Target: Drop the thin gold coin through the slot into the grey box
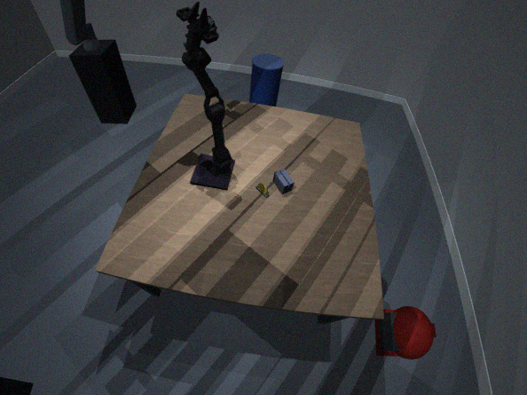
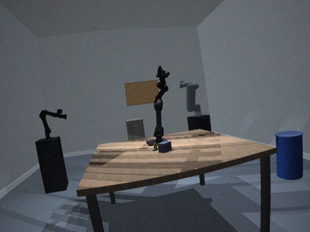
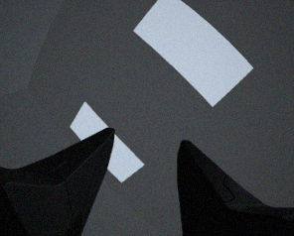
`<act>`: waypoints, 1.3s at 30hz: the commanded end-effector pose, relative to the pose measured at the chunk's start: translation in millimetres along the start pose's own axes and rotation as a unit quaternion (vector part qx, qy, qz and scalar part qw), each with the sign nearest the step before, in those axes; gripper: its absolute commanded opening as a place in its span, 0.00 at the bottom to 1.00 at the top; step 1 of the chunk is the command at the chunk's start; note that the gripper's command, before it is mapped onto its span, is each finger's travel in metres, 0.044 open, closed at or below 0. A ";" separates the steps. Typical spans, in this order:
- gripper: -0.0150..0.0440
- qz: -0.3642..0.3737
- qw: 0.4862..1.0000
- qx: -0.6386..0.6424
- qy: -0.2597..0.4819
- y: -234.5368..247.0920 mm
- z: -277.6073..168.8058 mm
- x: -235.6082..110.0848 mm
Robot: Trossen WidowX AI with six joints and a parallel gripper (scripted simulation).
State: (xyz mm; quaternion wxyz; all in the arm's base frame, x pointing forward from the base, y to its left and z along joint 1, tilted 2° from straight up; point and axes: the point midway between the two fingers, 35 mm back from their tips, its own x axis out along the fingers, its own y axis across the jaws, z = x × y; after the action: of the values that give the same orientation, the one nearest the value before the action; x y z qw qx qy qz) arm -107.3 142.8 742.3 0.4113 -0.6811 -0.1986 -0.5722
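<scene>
On the wooden surface (image 1: pixel 284 256), big to small: arm (image 1: pixel 216 123) standing almost straight up from its dark purple base plate (image 1: pixel 198 177), near the far-left part of the top. Links zigzag slightly on the way up, wrist at the very top, well above everything on the surface.

Hand (image 1: pixel 199 11) points upward, away from the surface. Wrist view shows only two dark fingertips against a grey background with two pale rectangles. Gap between the fingers is partway, neither wide nor pinched. Nothing sits between them, nothing touches them. Hand is partly open and empty.

Grey box (image 1: pixel 283 181) sits on the surface near the base plate, on the side away from the arm. Slot runs along its lid.

Gold coin (image 1: pixel 263 188) is on edge in the dark-green holder (image 1: pixel 264 193), just beside the box, between box and base plate. Coin not in the box, not picked up. Exterior view: coin (image 2: pixel 155 146) sits right against the left side of the box (image 2: pixel 165 146); cannot tell if they touch.
</scene>
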 end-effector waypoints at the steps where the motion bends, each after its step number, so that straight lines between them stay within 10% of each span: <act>1: 0.53 -0.052 0.996 -0.079 0.004 -13.7 25.7 -1.9; 17: 0.53 -0.249 0.867 -0.431 -0.012 -27.2 160.1 -22.2; 39: 0.53 -0.532 0.389 -0.738 -0.141 165.3 384.6 -114.9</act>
State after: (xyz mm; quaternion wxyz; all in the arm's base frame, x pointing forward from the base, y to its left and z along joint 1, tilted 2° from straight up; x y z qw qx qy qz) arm 185.0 382.0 601.3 -0.6148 -0.5770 -0.0696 -0.5331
